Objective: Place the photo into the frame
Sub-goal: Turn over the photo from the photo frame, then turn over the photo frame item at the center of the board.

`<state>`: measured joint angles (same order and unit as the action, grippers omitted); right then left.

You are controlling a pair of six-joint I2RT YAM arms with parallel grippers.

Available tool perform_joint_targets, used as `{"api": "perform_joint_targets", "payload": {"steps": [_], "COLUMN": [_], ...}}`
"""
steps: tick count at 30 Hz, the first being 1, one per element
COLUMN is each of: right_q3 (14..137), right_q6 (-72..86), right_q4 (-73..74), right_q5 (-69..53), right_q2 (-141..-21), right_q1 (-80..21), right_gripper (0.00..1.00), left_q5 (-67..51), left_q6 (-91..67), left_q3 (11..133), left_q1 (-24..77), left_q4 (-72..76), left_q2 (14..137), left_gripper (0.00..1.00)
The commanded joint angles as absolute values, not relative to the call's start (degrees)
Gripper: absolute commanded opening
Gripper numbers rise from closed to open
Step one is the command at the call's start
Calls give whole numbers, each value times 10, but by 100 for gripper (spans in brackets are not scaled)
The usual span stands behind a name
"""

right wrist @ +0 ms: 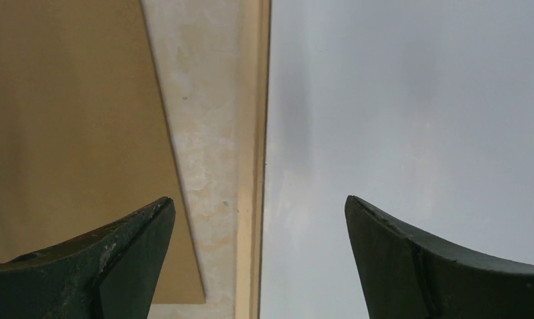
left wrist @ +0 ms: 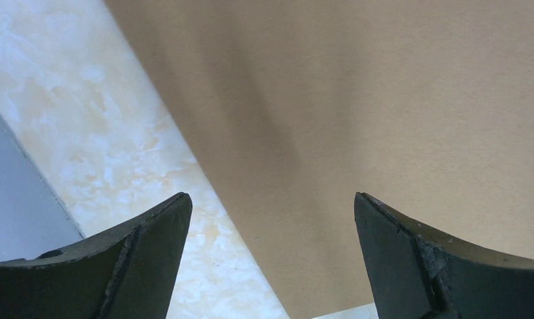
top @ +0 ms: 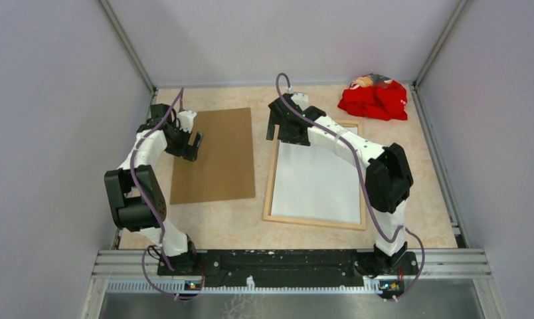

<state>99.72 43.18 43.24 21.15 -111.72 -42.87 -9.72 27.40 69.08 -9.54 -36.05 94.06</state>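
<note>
The frame, thin light wood, lies flat at centre right. The photo lies inside it with its plain white back up; the printed side is hidden. My right gripper hovers open and empty over the frame's far left corner. In the right wrist view the frame's left rail runs between the open jaws of the gripper, with the white sheet to its right. My left gripper is open and empty over the left edge of the brown backing board.
The backing board lies left of the frame and fills most of the left wrist view, between the open jaws of the gripper; it also shows in the right wrist view. A red cloth is bunched at the far right corner. Walls enclose the table.
</note>
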Motion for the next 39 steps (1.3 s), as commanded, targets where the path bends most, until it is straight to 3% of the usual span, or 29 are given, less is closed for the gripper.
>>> {"api": "perform_joint_targets", "payload": {"steps": [1, 7, 15, 34, 39], "right_q3": [1039, 1140, 1212, 1174, 1114], "right_q6": [429, 440, 450, 517, 569], "right_q4": [384, 376, 372, 269, 201], "right_q5": [163, 98, 63, -46, -95], "right_q2": [-1129, -1235, -1338, -1408, -1392], "right_q1": [-463, -487, -477, -444, -437], "right_gripper": [99, 96, 96, 97, 97], "left_q5": [-81, -16, 64, 8, -19], "left_q6": [284, 284, 301, 272, 269], "left_q3": [739, 766, 710, 692, 682], "left_q1": [-142, -206, -231, -193, -161], "left_q4": [-356, -323, -233, -241, -253], "left_q2": [972, 1003, 1026, 1120, 1137], "left_gripper": [98, 92, 82, 77, 76]}}
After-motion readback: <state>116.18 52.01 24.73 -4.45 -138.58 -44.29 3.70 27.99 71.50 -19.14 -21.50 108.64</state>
